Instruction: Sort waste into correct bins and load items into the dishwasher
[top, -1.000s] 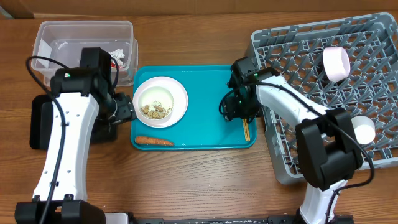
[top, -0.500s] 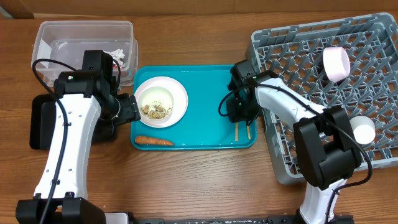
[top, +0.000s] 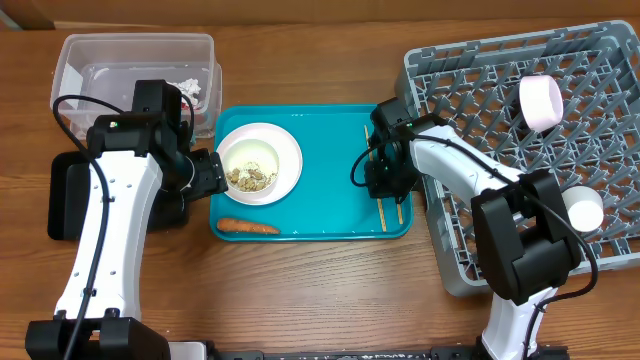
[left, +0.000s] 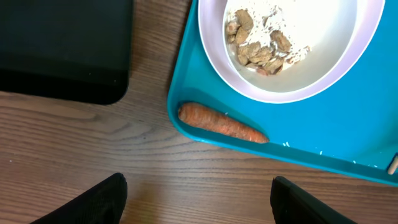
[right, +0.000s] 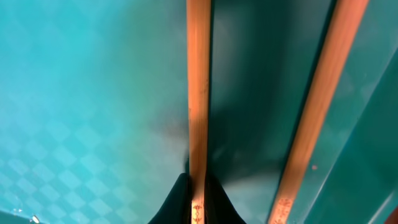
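- The chopstick (right: 198, 93) is down at the teal tray (right: 74, 93). The right fingers (right: 171, 208) pinch it from both sides near its middle. Its long axis runs straight out ahead of the fingertips. It still lies on the tray floor.
- The second chopstick (right: 317, 106) lies just beside it, toward the tray's raised edge. It is slightly angled and outside the pinch, so a lift would likely bring up one stick only.
- The dish rack (top: 480, 90) stands just past that tray edge, on the same side of the right fingers as the loose stick. The right arm is plainly the nearer one. The move calls for clearing the tray lip and the rack wall.
- On the other side of these fingers the tray floor is open as far as the bowl (top: 258, 163) of food scraps (left: 261, 46).
- The left fingers (left: 93, 202) are spread wide over the bench (left: 155, 174) with nothing between them. The carrot (left: 221, 123) lies crosswise just ahead of them, inside the tray rim. The black tray (left: 62, 50) is ahead and off to one side.
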